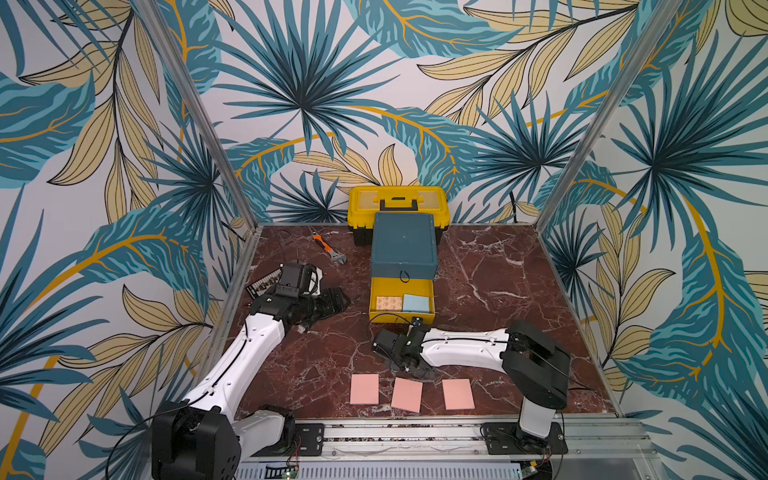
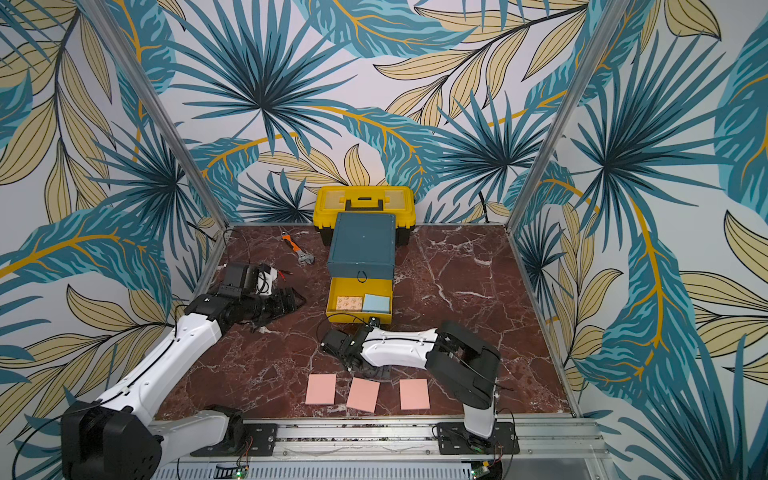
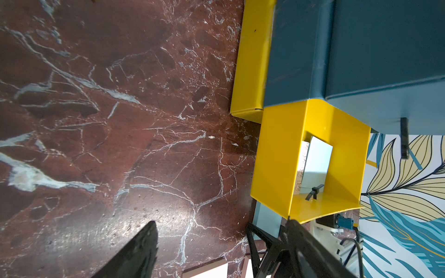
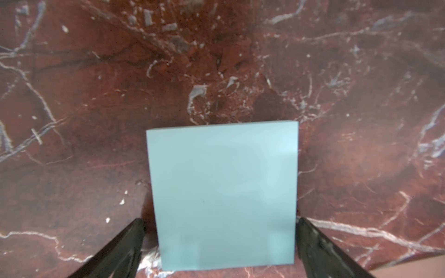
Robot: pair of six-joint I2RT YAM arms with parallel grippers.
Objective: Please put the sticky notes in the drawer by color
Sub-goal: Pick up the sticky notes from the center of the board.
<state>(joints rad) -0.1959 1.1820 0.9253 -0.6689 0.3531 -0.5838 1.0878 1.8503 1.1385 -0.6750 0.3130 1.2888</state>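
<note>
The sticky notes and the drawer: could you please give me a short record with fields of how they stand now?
cabinet: teal, standing before the yellow toolbox
drawer: yellow, pulled open, holding a blue pad and a patterned pad
pink pads: three in a row on the table, near the front edge
right gripper: jaws open, flanking a second blue pad lying on the table
left gripper: jaws open, empty, off to the cabinet's side

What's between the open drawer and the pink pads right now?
The right gripper, seen in both top views. The right wrist view shows it open, astride a blue pad.
</note>
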